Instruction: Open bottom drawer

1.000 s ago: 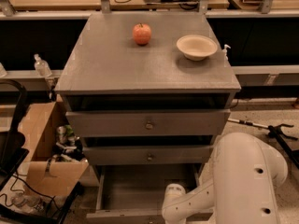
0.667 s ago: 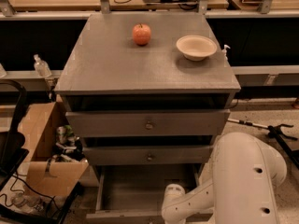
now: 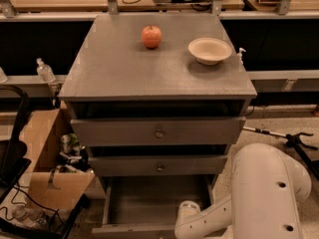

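Observation:
The bottom drawer (image 3: 149, 203) of the grey cabinet stands pulled out toward me, showing its plain grey inside. Its front panel (image 3: 129, 231) lies at the picture's lower edge and its knob is hidden. Above it are two wider grey drawer fronts, the upper (image 3: 158, 131) and the middle (image 3: 159, 165), each with a round metal knob. My white arm (image 3: 259, 193) reaches in from the lower right, its wrist (image 3: 188, 218) right over the drawer's front right corner. My gripper is out of view below the lower edge.
An orange-red apple (image 3: 151, 36) and a cream bowl (image 3: 210, 50) sit on the cabinet top (image 3: 124, 68). A cardboard box (image 3: 50, 163) of clutter stands to the left, with a black chair (image 3: 12, 153) beside it. A black tripod leg (image 3: 294, 141) lies on the floor at right.

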`<state>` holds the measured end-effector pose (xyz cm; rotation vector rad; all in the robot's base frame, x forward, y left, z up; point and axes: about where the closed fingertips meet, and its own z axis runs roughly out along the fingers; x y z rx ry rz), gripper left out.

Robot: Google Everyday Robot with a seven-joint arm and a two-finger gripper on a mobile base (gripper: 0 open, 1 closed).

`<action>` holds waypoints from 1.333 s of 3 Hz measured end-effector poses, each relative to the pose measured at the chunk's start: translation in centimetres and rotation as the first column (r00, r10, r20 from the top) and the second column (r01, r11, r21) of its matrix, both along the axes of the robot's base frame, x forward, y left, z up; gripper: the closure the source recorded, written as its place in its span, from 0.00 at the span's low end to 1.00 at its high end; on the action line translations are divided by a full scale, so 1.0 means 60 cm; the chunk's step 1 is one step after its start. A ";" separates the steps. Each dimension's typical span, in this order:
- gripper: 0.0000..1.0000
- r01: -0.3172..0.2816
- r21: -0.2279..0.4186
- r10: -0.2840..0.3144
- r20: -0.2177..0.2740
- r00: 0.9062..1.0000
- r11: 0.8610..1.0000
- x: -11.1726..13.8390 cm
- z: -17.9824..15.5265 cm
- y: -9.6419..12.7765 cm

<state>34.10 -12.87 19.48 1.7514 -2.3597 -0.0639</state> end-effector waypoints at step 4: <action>0.64 -0.184 -0.070 0.192 0.129 0.973 0.981 0.076 0.093 0.047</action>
